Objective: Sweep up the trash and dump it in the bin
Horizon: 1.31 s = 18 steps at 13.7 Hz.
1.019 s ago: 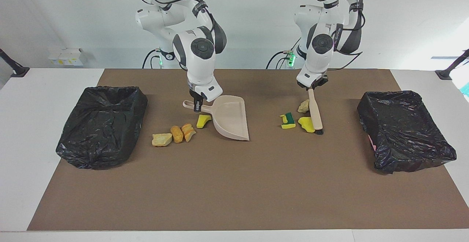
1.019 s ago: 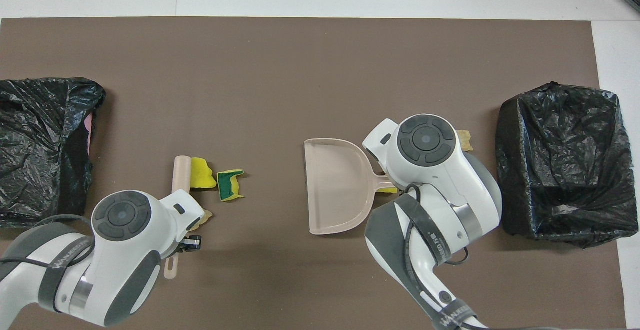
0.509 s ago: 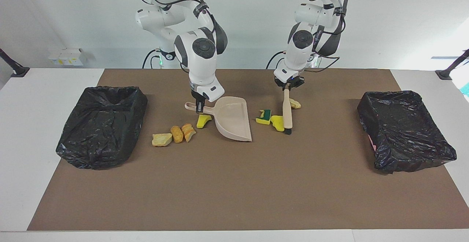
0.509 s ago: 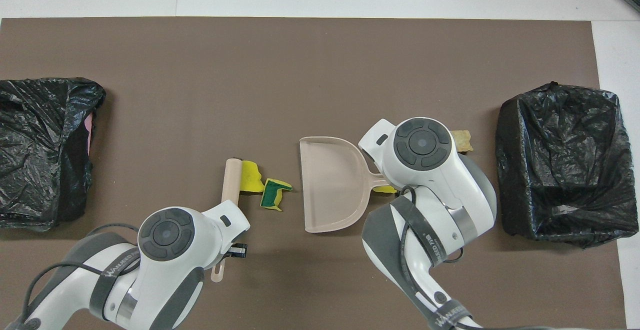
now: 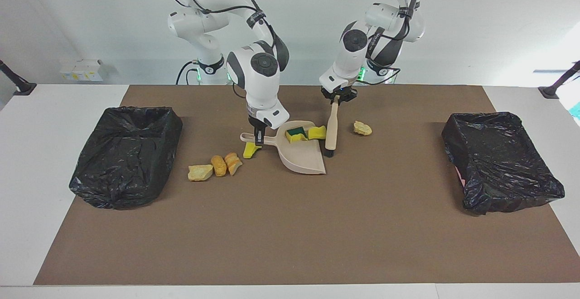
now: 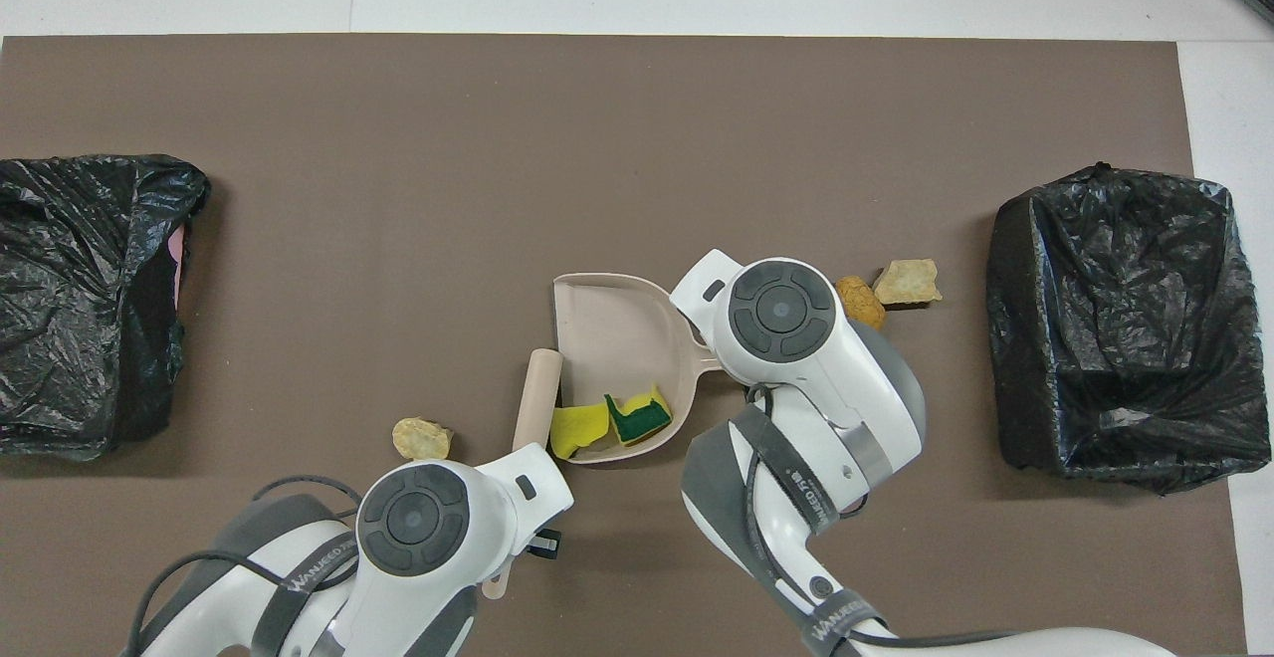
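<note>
Right gripper [image 5: 259,137] was clenched on the dustpan [image 5: 306,156] handle, pan resting on the mat [image 5: 290,226] mid-table, mouth turned toward the left arm's end. Left gripper [image 5: 336,100] was clamped on the top of the brush [image 5: 330,132] handle, brush slanting down with its dark bristles on the mat right at the pan's open edge.

Trash: green-backed sponge [image 5: 296,133] and yellow sponge [image 5: 317,132] lay inside the pan at the end nearer the robots, side by side, yellow one just beside the brush. In the overhead view the same two sat in the pan, green one [image 6: 639,417] and yellow one [image 6: 579,429]. One tan chunk [image 5: 362,128] lay alone on the mat toward the left arm's end, apart from the brush. Another yellow sponge bit [image 5: 251,150] lay on the mat under the pan handle. Three bread chunks in a row toward the right arm's end: pale one [image 5: 200,172], orange one [image 5: 218,165], third [image 5: 233,163], the last two touching.

Black-lined bins at each end of the table: right arm's end [image 5: 127,154], left arm's end [image 5: 500,165], only the left arm's bin well apart from the trash
</note>
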### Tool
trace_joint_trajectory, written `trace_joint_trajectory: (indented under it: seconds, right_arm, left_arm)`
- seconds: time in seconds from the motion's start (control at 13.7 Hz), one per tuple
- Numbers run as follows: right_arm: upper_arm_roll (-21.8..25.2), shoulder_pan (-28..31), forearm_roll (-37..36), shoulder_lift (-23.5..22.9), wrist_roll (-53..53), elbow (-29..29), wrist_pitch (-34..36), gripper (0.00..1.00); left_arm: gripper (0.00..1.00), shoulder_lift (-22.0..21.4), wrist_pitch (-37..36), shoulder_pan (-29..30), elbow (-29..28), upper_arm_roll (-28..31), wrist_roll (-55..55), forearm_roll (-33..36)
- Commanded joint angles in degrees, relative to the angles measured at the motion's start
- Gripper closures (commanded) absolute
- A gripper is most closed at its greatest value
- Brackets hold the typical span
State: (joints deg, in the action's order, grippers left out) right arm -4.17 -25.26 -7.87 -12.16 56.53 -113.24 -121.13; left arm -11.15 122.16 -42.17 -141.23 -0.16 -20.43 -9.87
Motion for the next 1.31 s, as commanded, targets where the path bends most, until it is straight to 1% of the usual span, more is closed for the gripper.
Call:
trace_joint_trajectory:
  seconds: [0.0, 0.15, 0.22, 0.29, 0.44, 0.51, 0.58, 0.73, 0.8, 0.87, 1.09, 1.24]
  right_arm:
    - [-0.2, -0.1, -0.7, -0.5, -2.5, 0.0, -1.2, 1.00]
    - [-0.2, 0.4, -0.7, -0.4, -2.0, 0.5, -0.5, 1.00]
    - [-0.2, 0.6, -0.7, -0.1, -1.8, 0.5, -0.3, 1.00]
    - [-0.2, 1.0, -0.7, -0.1, -0.8, 0.5, 0.2, 1.00]
    - [-0.2, 2.0, -0.7, 0.2, 2.3, 0.8, 0.5, 1.00]
    - [-0.2, 2.8, -0.6, 0.6, 4.0, 0.8, 0.9, 1.00]
    - [-0.2, 3.5, -0.6, 0.9, 5.5, 0.8, 1.3, 1.00]
    - [-0.2, 4.6, -0.6, 1.6, 7.5, 0.8, 1.9, 1.00]
    - [-0.2, 4.7, -0.6, 1.7, 7.7, 1.6, 3.4, 1.00]
    - [-0.1, 4.6, -0.6, 1.7, 7.6, 1.8, 4.9, 1.00]
    - [-0.1, 4.7, -0.6, 2.2, 8.2, 1.2, 5.8, 1.00]
    - [0.0, 4.8, -0.7, 2.6, 8.1, 0.9, 7.4, 1.00]
  left_arm:
    - [1.00, 2.3, -1.0, -2.1, 4.6, 0.8, -1.1, -3.0]
    - [1.00, 2.5, -6.2, -1.3, 8.5, 1.1, -1.3, -3.0]
    - [1.00, 2.2, -8.8, -1.0, 9.6, 1.4, -1.8, -3.0]
    - [1.00, 1.8, -11.0, -0.1, 9.7, 1.5, -4.2, -2.9]
    - [1.00, 0.9, -14.6, 0.6, 9.0, 1.6, -16.9, -1.8]
    - [1.00, 0.5, -16.3, 1.4, 9.0, 1.5, -22.6, 1.1]
    - [1.00, -0.2, -18.9, 1.4, 9.0, 1.5, -25.1, 3.9]
    - [1.00, -1.7, -25.3, 2.2, 8.4, 1.6, -27.2, 4.7]
    - [1.00, -2.0, -28.5, 4.1, 8.1, 1.6, -29.6, 4.8]
    - [1.00, -2.5, -30.0, 5.4, 7.7, 1.5, -32.4, 4.9]
    - [1.00, -3.4, -31.5, 7.4, 6.1, 1.5, -37.6, 5.5]
    - [1.00, -3.7, -31.5, 10.3, 6.3, 1.5, -38.5, 8.5]
